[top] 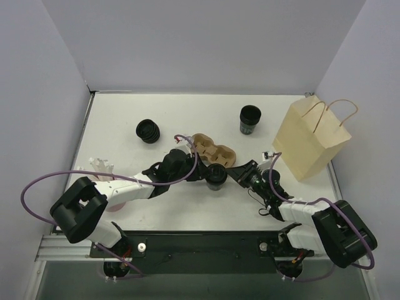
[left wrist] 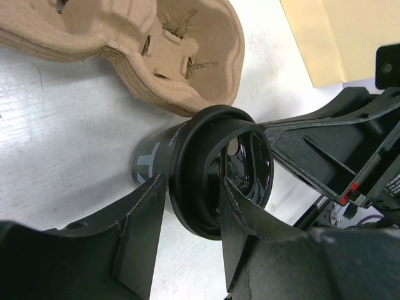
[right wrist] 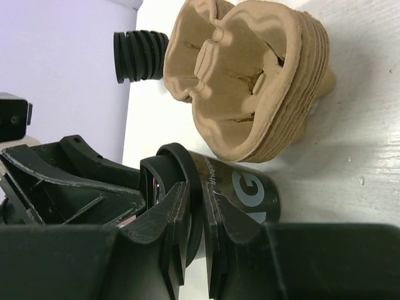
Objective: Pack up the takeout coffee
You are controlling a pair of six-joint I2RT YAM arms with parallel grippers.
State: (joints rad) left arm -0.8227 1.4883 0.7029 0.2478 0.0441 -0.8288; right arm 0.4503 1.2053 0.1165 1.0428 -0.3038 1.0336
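Observation:
The takeout coffee (top: 217, 177), a small black cup with a black lid, stands upright on the white table just in front of the brown pulp carrier (top: 212, 152). My left gripper (top: 209, 174) reaches it from the left. In the left wrist view its fingers (left wrist: 140, 231) clamp the lid's rim, one against the cup wall (left wrist: 153, 159), one over the lid top. My right gripper (top: 232, 174) comes from the right. Its narrow jaws (right wrist: 199, 197) pinch the same rim above the printed cup wall (right wrist: 250, 187). The carrier's wells (right wrist: 250, 81) show nothing inside.
A stack of loose black lids (top: 148, 130) lies at the back left and a stack of lidless black cups (top: 250, 119) stands at the back middle. A tan paper bag (top: 312, 140) with handles stands at the right. Walls close in three sides.

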